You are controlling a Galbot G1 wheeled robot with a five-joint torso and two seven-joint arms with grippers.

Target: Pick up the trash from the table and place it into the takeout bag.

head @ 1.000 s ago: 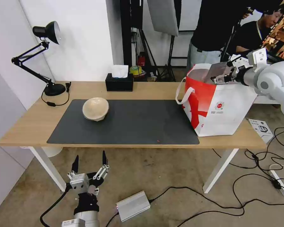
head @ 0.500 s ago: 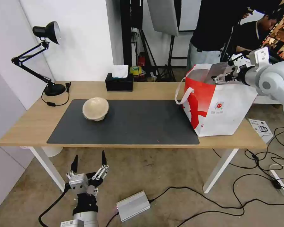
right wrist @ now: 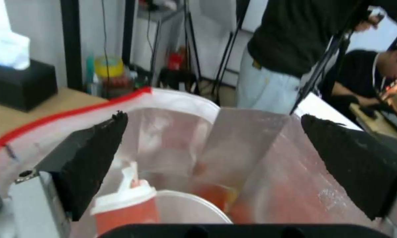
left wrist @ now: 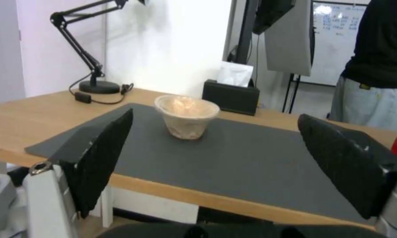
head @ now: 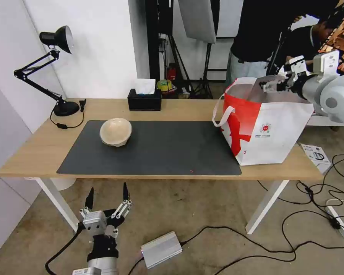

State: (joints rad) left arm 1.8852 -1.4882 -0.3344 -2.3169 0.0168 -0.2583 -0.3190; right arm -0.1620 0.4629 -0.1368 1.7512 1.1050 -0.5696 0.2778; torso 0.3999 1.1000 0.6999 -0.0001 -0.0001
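Left end effector [head: 107, 198] waits low before the surface's [head: 34, 152] near edge, fingers apart, facing the beige bowl [head: 116, 131] on the mat, while the right end effector [head: 281, 82], spread empty, hangs over the bag [head: 269, 126] holding the cup [right wrist: 128, 205] and white bowl [right wrist: 190, 208].

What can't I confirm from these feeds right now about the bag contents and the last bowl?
- Takeout bag floor: head view, hidden by its walls.
- Red drink cup and white bowl: right wrist view, blurred and cut off by the lower edge; food scraps unreadable.
- Beige paper bowl contents: head view, it looks empty; left wrist view, too blurred.
- Bag logo: too small to read.
- Right end effector is above the bag; left end effector sits just in front of the table.
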